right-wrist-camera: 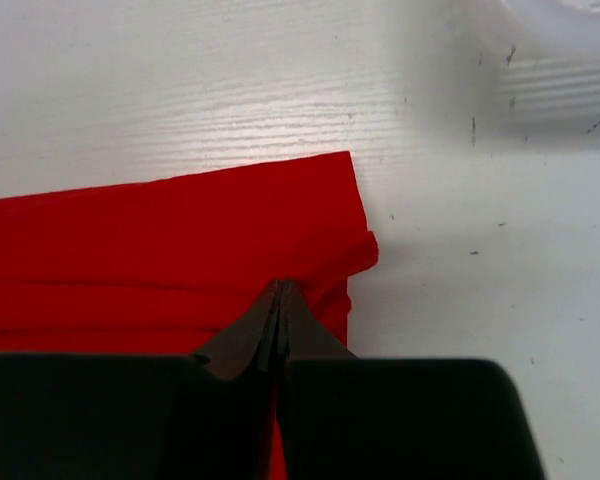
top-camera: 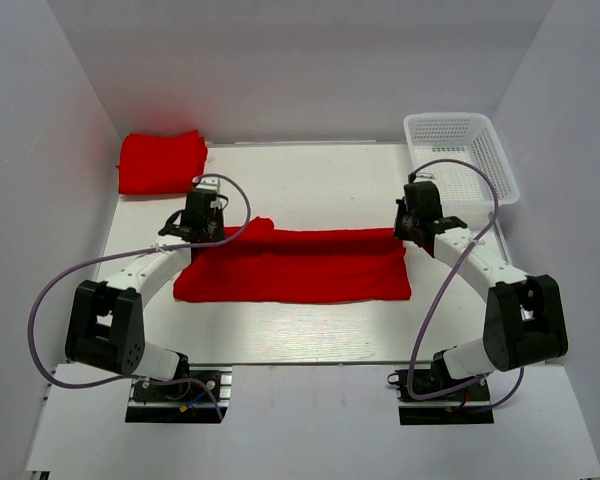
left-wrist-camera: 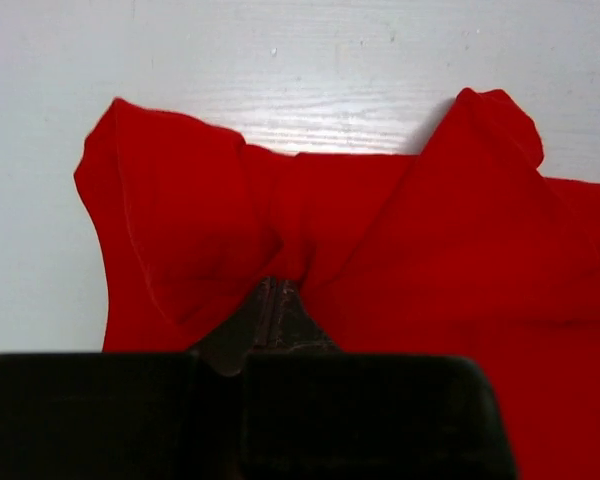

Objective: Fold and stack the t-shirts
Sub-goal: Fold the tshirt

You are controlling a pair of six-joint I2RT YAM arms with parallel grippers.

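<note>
Step in hand, as I judge it: a two-handed fold of the flat red t-shirt (top-camera: 300, 265).

- **Flat red t-shirt:** it lies as a long band across the middle of the worktop (top-camera: 310, 180), between the two arms.
- **Folded red t-shirt (top-camera: 160, 162):** it sits at the far left corner, well apart from the band.
- **White mesh basket (top-camera: 500, 165):** it stands at the far right and plays no part in this step.
- **Left hand (top-camera: 202, 228):** it is at the band's far left corner. In the left wrist view the fingers are closed and pinching cloth. The fabric puckers into the pinch, with a loose lobe on either side.
- **Right hand (top-camera: 412, 228):** it is at the far right corner. In the right wrist view the fingers are closed on the layered edge just inside the corner. One small lip of cloth curls out beside the grip.

How to do it well (judgement):
- Check that each pinch holds every layer. The right end shows several stacked edges, and a layer left out would slide when lifted.
- Raise both hands together to the same height, and only high enough for the edge to clear the cloth beneath.
- Keep light tension along the band so that it does not sag in the middle. Do not pull so hard that the bunched left corner slips free.
- Carry both ends along parallel paths, so that the moved edge lands square on the opposite one.
- The left end is the weak point. It is uneven and gathered, so its corner will probably land untidy unless it is laid down slowly.
- Release only once the cloth lies flat.
</note>
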